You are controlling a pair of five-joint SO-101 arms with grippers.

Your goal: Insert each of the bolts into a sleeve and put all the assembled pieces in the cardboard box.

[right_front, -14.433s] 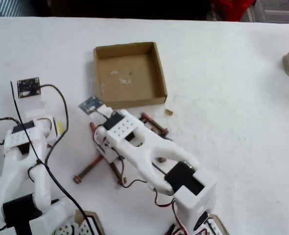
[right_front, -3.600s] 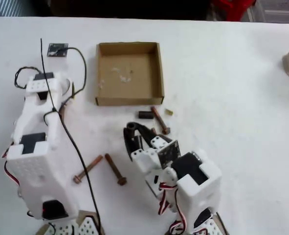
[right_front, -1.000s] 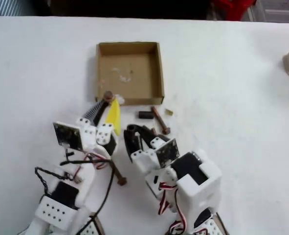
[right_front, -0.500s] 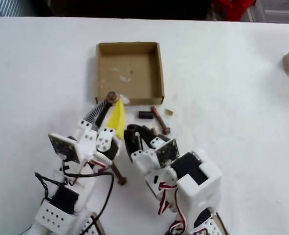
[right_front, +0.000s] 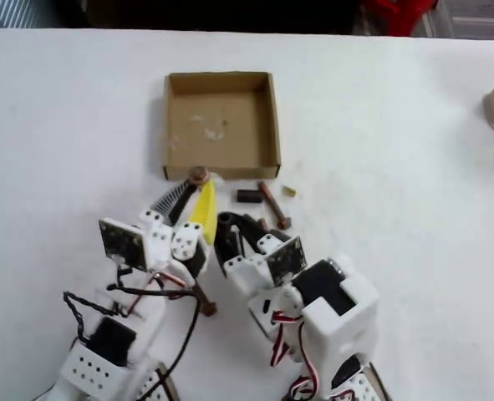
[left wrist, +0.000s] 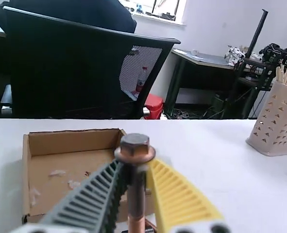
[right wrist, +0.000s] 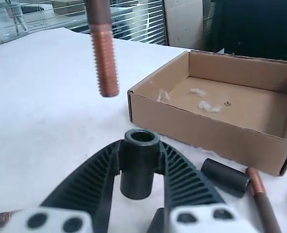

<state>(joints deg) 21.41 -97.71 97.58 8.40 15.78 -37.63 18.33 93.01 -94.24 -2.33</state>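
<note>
The left gripper (left wrist: pixel 135 165) clamped a copper-coloured hex-head bolt (left wrist: pixel 135 145) upright, head up, threaded end pointing down, above and beside the black cylindrical sleeve (right wrist: pixel 139 170). The right gripper (right wrist: pixel 139 145) gripped that sleeve upright, bore upward, near the brown cardboard box (right wrist: pixel 192 127).

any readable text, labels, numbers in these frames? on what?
None readable.
Brown cardboard box: plain, no print.
Copper-coloured hex bolt and black cylindrical sleeve: no markings visible.
Dark circuit board on the left wrist: any print is too small to tell.
</note>
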